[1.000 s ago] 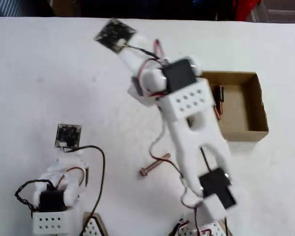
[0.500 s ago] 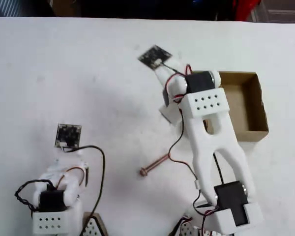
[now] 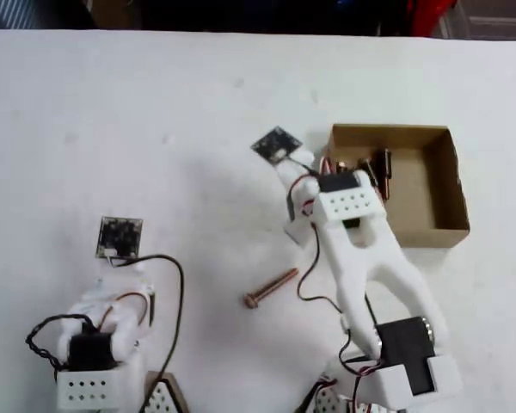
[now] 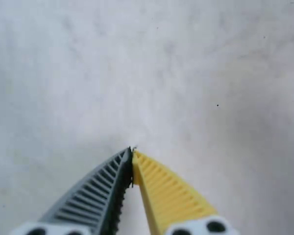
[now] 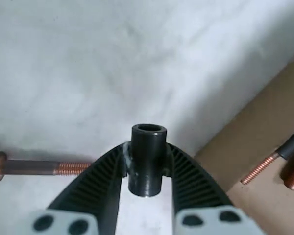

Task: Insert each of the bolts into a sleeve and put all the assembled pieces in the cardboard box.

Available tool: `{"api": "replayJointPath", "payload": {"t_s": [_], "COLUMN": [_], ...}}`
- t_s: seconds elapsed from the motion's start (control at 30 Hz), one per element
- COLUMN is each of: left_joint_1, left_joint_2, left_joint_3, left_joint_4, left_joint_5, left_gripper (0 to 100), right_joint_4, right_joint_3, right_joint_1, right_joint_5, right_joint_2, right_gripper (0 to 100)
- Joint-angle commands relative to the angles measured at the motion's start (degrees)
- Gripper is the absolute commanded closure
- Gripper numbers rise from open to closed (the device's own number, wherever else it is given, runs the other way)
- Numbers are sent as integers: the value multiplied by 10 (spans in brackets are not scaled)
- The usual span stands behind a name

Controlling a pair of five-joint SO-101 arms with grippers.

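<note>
My right gripper [image 5: 148,148] is shut on a short black sleeve [image 5: 148,164], held upright just above the white table. A loose copper bolt [image 5: 39,168] lies flat on the table on one side of it, and the cardboard box [image 5: 269,117] is close on the other side. From above, the right arm [image 3: 344,206] stands at the box's [image 3: 434,232] left wall, with the bolt [image 3: 271,288] lying nearer the front. Assembled pieces [image 3: 383,168] lie inside the box; one piece's black sleeve and copper thread [image 5: 259,172] show. My left gripper [image 4: 132,152] is shut on nothing over bare table.
The left arm [image 3: 95,344] sits folded at the table's front left corner. A dark strip of room runs along the table's far edge [image 3: 258,31]. White table surface spreads across the left and far side.
The right arm has drawn back from the far middle of the table toward the front, ending beside the box's left wall. The left arm and the loose bolt have not moved.
</note>
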Motion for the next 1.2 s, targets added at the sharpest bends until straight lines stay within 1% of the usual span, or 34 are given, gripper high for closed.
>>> {"api": "replayJointPath", "payload": {"t_s": [0.0, 0.13, 0.27, 0.43, 0.6, 0.87, 1.07, 1.17], "left_joint_1": [4, 4, 4, 4, 4, 4, 4, 4], "left_joint_2": [-6, -6, -6, -6, -6, -6, -6, -6], "left_joint_3": [-2, -2, -2, -2, -2, -2, -2, -2], "left_joint_4": [4, 4, 4, 4, 4, 4, 4, 4], "left_joint_5": [-6, -6, -6, -6, -6, -6, -6, -6], "left_gripper": [975, 975, 975, 975, 975, 975, 975, 975], "right_joint_4": [-82, -92, -92, -89, -91, -89, -59, -58], "right_joint_3": [33, 39, 29, 2, -2, 2, -1, -1], "right_joint_1": [1, -13, -32, -32, -32, -31, -34, -32], "right_joint_5": [-2, -2, -2, -4, -3, -2, -1, 24], "right_joint_2": [-23, -17, 30, 86, 103, 105, 104, 104], "right_gripper": [978, 977, 974, 893, 918, 918, 917, 917]}}
